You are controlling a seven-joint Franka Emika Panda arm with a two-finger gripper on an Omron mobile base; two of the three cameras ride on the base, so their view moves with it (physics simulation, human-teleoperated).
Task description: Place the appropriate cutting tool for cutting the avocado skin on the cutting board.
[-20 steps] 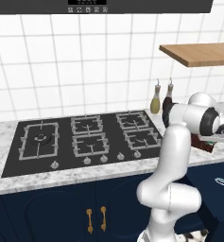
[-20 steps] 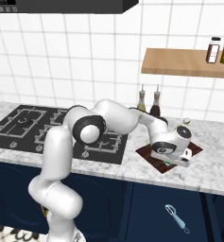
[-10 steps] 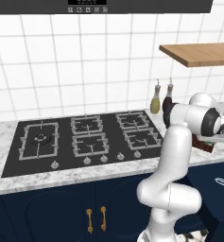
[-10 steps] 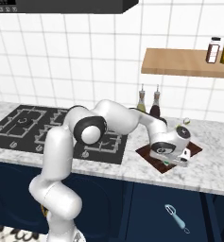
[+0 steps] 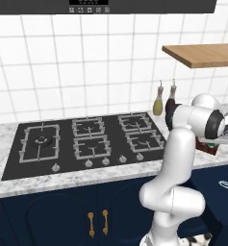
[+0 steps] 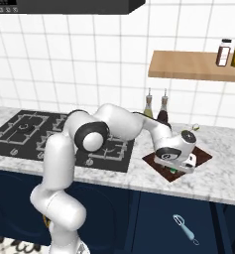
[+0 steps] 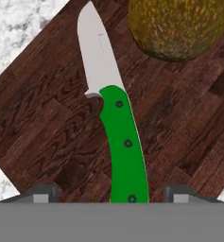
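Since a second ago almost nothing has moved: the arm stays reached out to the right over the cutting board, its hand only slightly shifted. The gripper hovers just above the board's near part, and in the hand view its two dark tips stand spread wide, one on each side of the knife's green handle without touching it. The knife lies flat on the dark wood, grey blade pointing away from the hand, three rivets along the handle. The avocado sits on the board just beside the blade. The board rests on the marble counter, right of the stove and in front of two bottles.
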